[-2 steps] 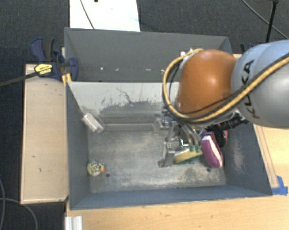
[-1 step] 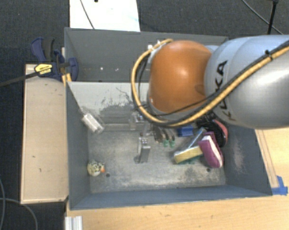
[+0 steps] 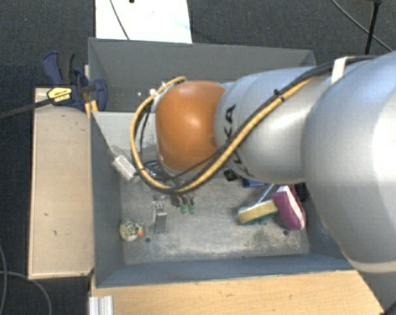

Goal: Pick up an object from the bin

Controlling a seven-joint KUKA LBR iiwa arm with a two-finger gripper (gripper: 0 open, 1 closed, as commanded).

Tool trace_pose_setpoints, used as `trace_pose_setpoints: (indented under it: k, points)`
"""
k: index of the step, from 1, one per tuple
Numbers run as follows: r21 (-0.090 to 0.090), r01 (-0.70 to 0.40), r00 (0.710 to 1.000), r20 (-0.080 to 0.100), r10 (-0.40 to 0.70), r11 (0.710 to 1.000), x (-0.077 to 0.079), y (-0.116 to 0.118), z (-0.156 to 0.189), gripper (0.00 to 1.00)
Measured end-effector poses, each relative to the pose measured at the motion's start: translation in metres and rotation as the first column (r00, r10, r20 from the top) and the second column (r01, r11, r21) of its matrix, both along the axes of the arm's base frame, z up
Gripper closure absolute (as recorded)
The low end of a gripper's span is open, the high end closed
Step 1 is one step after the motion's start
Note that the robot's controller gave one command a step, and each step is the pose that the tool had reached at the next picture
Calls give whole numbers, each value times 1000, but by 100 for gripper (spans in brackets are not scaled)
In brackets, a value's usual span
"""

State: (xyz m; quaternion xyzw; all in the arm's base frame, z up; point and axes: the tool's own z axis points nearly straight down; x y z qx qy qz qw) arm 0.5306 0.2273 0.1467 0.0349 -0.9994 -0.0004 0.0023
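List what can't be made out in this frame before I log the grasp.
All in the camera view:
- Pincer: mostly under the orange wrist cover; open or shut cannot be told.
- Bin: the arm covers its middle and right.
- Purple object and yellow-green thing, right side: partly under the arm, kind unclear.
- Small round thing, front left: too small to identify.

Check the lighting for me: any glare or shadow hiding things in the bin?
Camera view: soft glare on the orange cover and the silver arm, none on the bin floor. Camera view: the arm shades the right corner by the purple thing and yellow block, both readable; the small round thing at front left lies in even light.
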Motion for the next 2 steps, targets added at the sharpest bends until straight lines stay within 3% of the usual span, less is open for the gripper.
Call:
trace_pose_setpoints:
  k: [1,2]
  points:
    - [-1,11,1000,-1,-11,1000,-44,17,-51,0]
    - [2,191,982,8,-191,982,3,23,-51,0]
